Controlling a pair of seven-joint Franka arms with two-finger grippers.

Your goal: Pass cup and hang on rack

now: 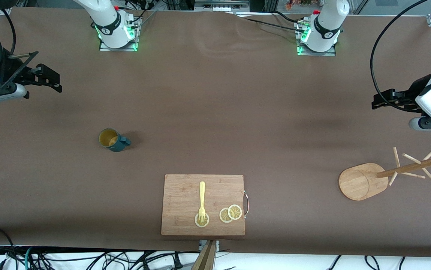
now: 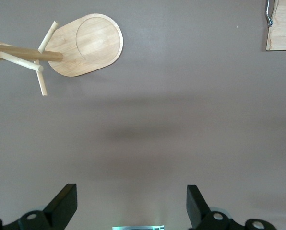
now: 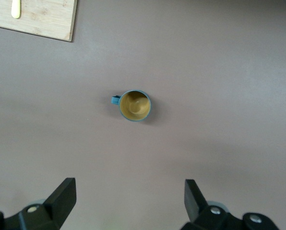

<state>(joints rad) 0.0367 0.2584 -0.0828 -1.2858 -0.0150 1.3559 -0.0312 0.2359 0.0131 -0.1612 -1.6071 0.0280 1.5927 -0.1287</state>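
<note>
My arms are glossy white with black joint bands; green lights glow at my bases; black cables trail; my fingers (image 3: 61,199) are black.

Two white robot arms rise from bases along the table's top edge. The right gripper (image 1: 52,80) hangs in the air at the right arm's end of the table, fingers spread wide and empty. The left gripper (image 1: 378,102) hangs at the left arm's end, likewise spread and empty.
</note>
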